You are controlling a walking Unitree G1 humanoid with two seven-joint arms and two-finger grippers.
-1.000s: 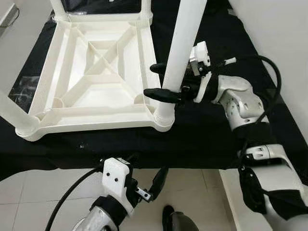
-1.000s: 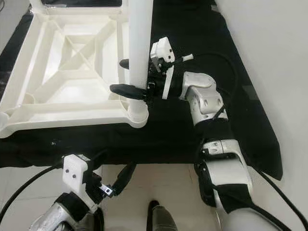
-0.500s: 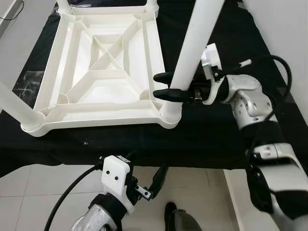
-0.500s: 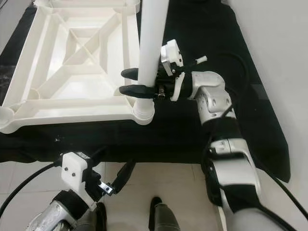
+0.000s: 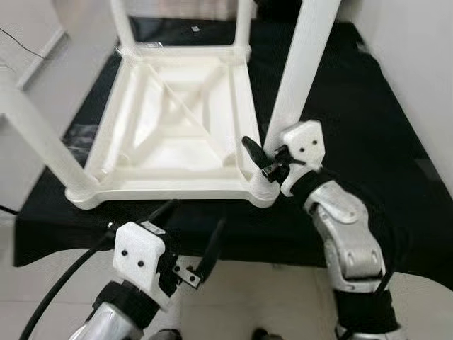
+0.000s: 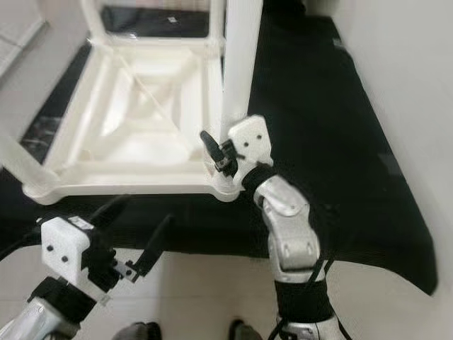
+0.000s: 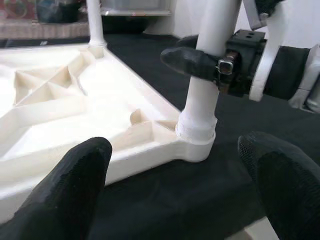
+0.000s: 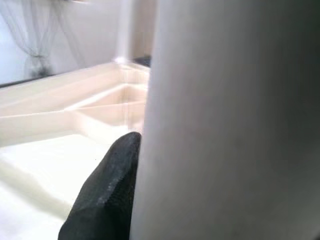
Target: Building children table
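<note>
The white plastic table top (image 5: 163,195) lies upside down on a black cloth. A white leg (image 5: 301,64) stands upright in its near right corner socket (image 7: 196,142). My right gripper (image 5: 267,159) is shut on this leg just above the socket; one black finger (image 8: 107,195) presses against the leg's side. My left gripper (image 5: 197,214) hangs open below the table top's front edge, and its wide-spread fingers (image 7: 65,190) point toward that same corner without touching anything.
Three more legs stand in the other corners: near left (image 5: 39,134), far left (image 5: 122,25), far right (image 5: 244,25). The black cloth (image 5: 354,106) stretches to the right up to a white wall (image 5: 425,71). Pale tiled floor (image 5: 283,297) lies in front.
The camera has shifted. My right gripper still holds the leg, now lower by the socket, its forearm reaching in from the front. My left gripper has risen toward the table top's front edge.
</note>
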